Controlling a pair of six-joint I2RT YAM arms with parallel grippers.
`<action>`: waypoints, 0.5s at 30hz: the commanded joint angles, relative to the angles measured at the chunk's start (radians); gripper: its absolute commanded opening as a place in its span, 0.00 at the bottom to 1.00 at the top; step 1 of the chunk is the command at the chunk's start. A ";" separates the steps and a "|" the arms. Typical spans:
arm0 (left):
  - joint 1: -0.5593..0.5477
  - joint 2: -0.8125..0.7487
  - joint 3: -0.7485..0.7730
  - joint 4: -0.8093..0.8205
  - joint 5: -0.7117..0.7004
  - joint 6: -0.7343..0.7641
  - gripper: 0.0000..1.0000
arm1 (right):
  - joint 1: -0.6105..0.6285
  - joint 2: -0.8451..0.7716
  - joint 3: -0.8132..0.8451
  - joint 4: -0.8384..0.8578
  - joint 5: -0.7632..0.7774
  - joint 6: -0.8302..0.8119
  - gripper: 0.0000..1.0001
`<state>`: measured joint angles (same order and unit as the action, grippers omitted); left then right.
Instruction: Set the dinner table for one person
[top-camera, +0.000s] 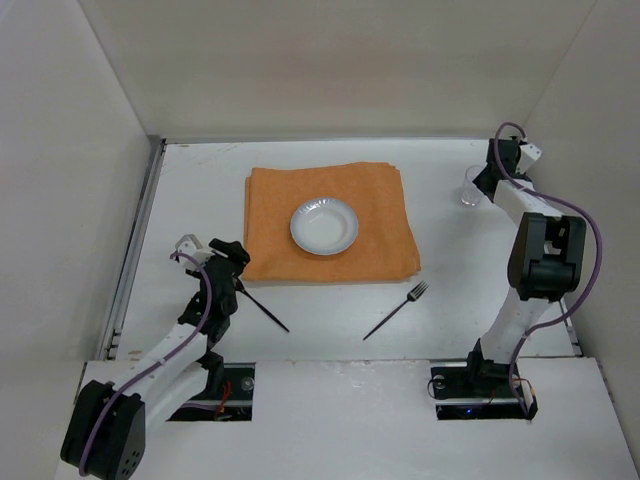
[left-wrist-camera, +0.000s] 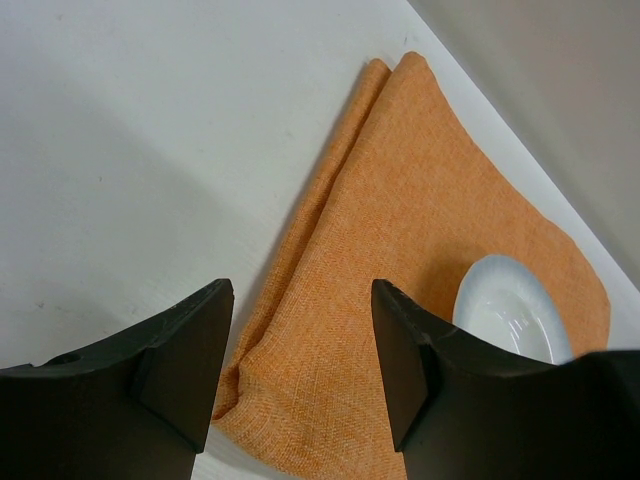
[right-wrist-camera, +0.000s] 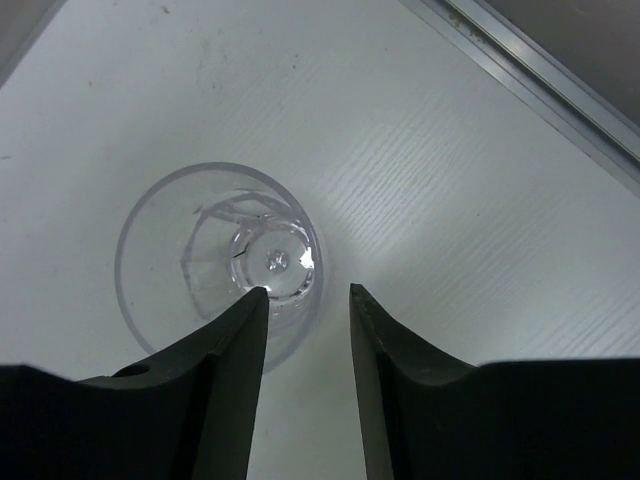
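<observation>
The white dinner table (top-camera: 200, 190) carries an orange placemat (top-camera: 330, 225) with a white plate (top-camera: 324, 226) on it. A black fork (top-camera: 398, 310) and a black knife (top-camera: 265, 308) lie on the table in front of the mat. A clear glass (top-camera: 470, 190) stands upright at the far right. My left gripper (top-camera: 233, 255) is open and empty above the mat's near left corner (left-wrist-camera: 330, 330); the plate (left-wrist-camera: 510, 310) shows to its right. My right gripper (right-wrist-camera: 308, 290) is open above the glass (right-wrist-camera: 215, 260), one finger over its mouth, the other outside its rim.
Metal rails run along the table's left side (top-camera: 135, 250) and past the glass (right-wrist-camera: 540, 70). White walls enclose the table on three sides. The right arm (top-camera: 540, 255) reaches over the table's right side.
</observation>
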<state>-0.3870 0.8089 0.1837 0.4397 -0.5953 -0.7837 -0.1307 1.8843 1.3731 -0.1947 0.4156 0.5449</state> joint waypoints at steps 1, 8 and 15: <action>0.001 0.012 -0.012 0.065 0.000 -0.006 0.55 | -0.002 0.013 -0.003 0.017 -0.012 0.006 0.42; 0.006 0.009 -0.013 0.065 0.000 -0.005 0.55 | -0.002 0.009 -0.006 0.024 -0.021 0.021 0.12; 0.001 0.030 -0.006 0.065 0.003 -0.008 0.55 | 0.074 -0.187 -0.031 0.051 0.069 -0.065 0.07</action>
<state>-0.3851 0.8261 0.1829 0.4541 -0.5903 -0.7837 -0.1139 1.8336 1.3212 -0.2066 0.4313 0.5301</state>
